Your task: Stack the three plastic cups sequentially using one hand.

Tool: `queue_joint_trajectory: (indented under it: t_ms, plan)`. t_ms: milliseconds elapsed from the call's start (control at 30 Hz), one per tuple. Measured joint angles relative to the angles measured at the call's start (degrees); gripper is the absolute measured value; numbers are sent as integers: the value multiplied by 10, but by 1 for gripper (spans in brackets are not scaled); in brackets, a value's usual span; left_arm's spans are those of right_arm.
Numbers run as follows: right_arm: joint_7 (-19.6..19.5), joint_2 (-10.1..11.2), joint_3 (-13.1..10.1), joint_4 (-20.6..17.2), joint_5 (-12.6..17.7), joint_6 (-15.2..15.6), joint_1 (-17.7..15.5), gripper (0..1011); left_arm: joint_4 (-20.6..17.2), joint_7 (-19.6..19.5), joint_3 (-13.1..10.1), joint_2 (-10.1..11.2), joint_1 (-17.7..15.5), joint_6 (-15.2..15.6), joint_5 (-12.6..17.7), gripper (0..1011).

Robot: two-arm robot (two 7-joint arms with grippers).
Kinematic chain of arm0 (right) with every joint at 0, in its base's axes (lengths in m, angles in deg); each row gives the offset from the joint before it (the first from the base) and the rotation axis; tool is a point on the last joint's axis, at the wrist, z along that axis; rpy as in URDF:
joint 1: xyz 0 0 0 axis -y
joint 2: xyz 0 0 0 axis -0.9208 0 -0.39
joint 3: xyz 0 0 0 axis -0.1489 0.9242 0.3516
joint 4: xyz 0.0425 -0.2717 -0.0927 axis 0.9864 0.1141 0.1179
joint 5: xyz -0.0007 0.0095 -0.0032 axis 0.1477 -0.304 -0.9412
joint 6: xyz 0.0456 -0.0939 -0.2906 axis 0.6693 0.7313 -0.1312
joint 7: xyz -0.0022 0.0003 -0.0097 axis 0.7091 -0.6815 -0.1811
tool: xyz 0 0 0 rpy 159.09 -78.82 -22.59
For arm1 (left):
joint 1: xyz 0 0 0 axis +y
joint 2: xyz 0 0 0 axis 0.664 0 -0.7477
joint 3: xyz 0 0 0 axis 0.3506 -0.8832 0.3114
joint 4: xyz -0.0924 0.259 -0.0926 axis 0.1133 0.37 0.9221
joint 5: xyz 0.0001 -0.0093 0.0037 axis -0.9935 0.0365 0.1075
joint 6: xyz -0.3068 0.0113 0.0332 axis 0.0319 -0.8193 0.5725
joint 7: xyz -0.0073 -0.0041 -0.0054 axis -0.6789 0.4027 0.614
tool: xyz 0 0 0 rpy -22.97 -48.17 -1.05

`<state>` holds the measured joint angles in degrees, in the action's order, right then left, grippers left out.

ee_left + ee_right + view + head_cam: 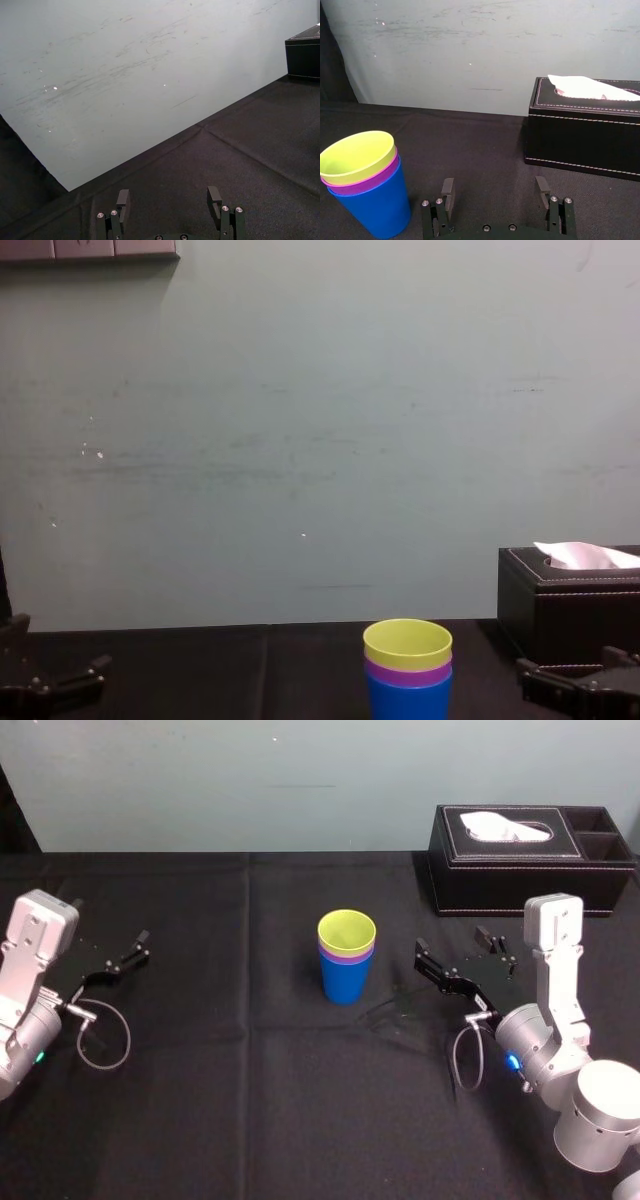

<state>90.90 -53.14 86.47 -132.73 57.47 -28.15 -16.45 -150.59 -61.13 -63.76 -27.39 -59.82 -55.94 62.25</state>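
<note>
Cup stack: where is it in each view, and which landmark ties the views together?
Head view: cup stack at table centre, left of the right gripper.
Chest view: cup stack at the bottom edge, right of centre.
Right wrist view: cup stack close by, opposite the tissue box.
Left wrist view: left gripper faces wall and cloth; tissue box corner at the edge.
Shared landmark: the black tissue box.

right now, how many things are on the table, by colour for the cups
blue cup: 1
purple cup: 1
yellow-green cup: 1
black tissue box: 1
left gripper: 1, fingers open
right gripper: 1, fingers open
total: 6, the 3 cups nested in one stack
</note>
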Motion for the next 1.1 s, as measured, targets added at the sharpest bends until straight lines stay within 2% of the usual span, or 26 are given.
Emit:
queue_joint_trajectory:
  t_ms: [1100]
  plan:
    - [0,0,0,0,0,0,0,1003,0,0,0,0,0,0,0,1011]
